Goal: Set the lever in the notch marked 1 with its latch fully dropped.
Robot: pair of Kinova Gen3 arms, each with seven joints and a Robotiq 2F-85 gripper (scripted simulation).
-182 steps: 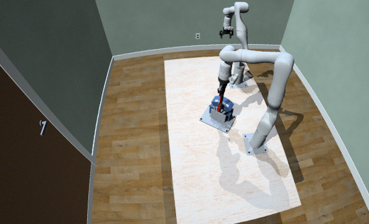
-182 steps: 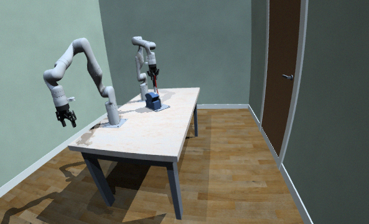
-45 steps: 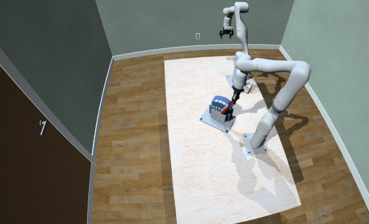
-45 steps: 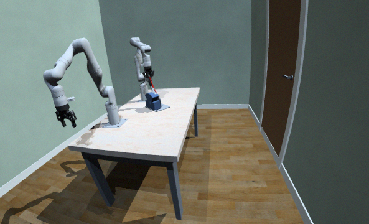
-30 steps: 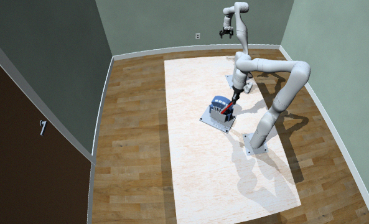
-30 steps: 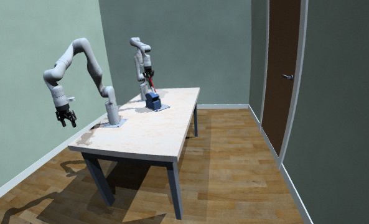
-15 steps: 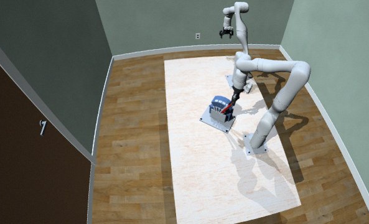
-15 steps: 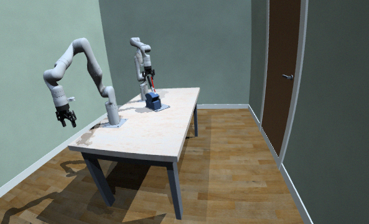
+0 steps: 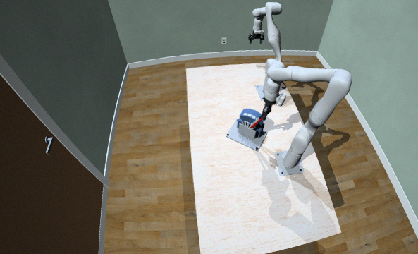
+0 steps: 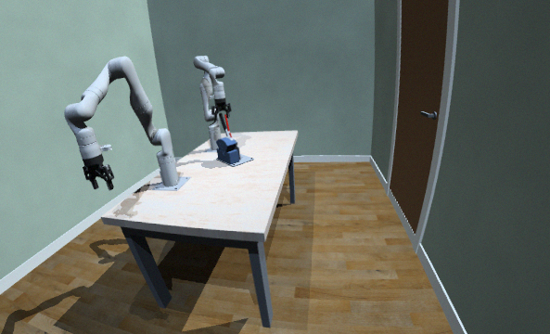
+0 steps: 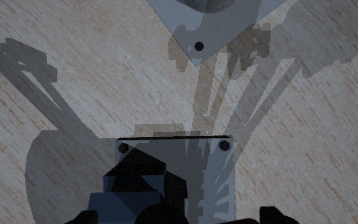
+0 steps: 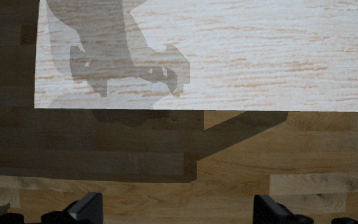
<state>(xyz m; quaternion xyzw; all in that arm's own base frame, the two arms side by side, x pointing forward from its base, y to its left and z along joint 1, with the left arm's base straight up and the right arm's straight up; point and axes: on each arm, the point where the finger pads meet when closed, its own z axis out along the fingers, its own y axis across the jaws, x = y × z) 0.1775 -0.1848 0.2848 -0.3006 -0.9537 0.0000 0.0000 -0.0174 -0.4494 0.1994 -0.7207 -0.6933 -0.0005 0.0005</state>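
The left gripper [image 9: 263, 116] [image 10: 222, 114], its fingers standing spread, is hovering above the blue lever housing [image 9: 259, 131] [image 10: 228, 152], while the lever [image 10: 223, 122] with its red bar [image 9: 256, 123] [image 10: 228, 125] is rising from that housing toward the gripper.

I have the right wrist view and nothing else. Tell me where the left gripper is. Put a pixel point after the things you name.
Observer: The left gripper [image 9: 263, 115] [image 10: 222, 112] [image 11: 179, 216] is at the upper end of the lever's black handle [image 10: 223, 122].
Operator: Say whether it has hold of it.
Observer: No hold; its fingers stand wide open.
Operator: Then give me the number plates, and which notch the latch is in.
Observer: The number plates [image 9: 251, 115] show as small pale squares on the blue housing [image 9: 247, 111] [image 10: 230, 156] [image 11: 125, 205], but I can't read the digits or make out the latch.
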